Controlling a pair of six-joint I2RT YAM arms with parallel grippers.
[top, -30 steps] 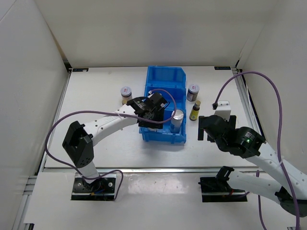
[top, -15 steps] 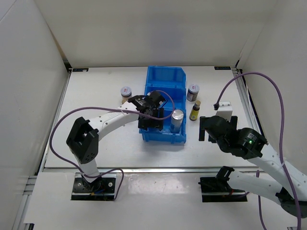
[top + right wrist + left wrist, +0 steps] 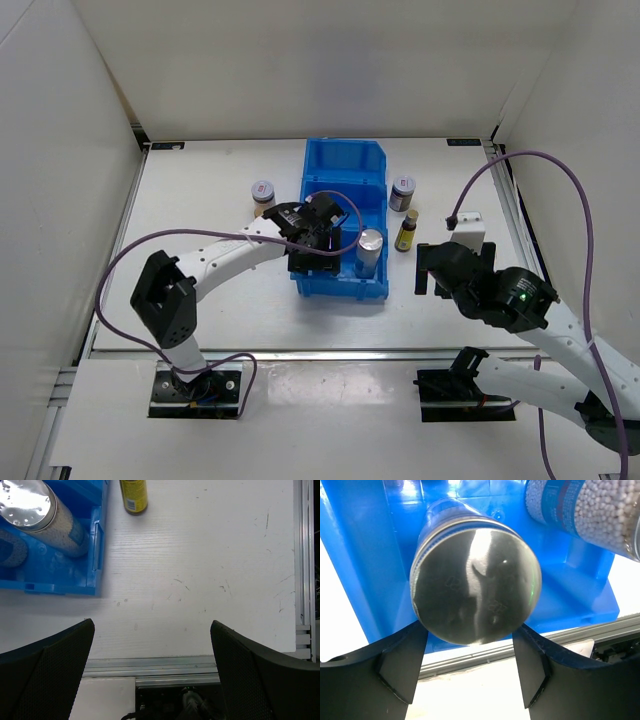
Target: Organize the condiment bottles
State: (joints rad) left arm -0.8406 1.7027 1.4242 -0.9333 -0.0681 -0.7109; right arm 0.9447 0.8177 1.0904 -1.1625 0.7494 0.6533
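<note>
left end effector (image 3: 470,630) straddles a silver-topped shaker (image 3: 475,580) in the blue bin (image 3: 360,555); clamped or loose, cannot tell. a snagged withdrawal could topple it. right end effector (image 3: 152,625) is apart.

A robotics lab test cell: plain white walls (image 3: 300,70) enclose an aluminium-railed white table (image 3: 200,180).

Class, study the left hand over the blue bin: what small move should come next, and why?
Probably lift the left hand straight up, clear of the blue bin. Its fingers closely flank the silver-topped cylinder, which already sits in the bin's near compartment beside the other silver-topped cylinder; a vertical retreat seems least likely to tip either.
</note>
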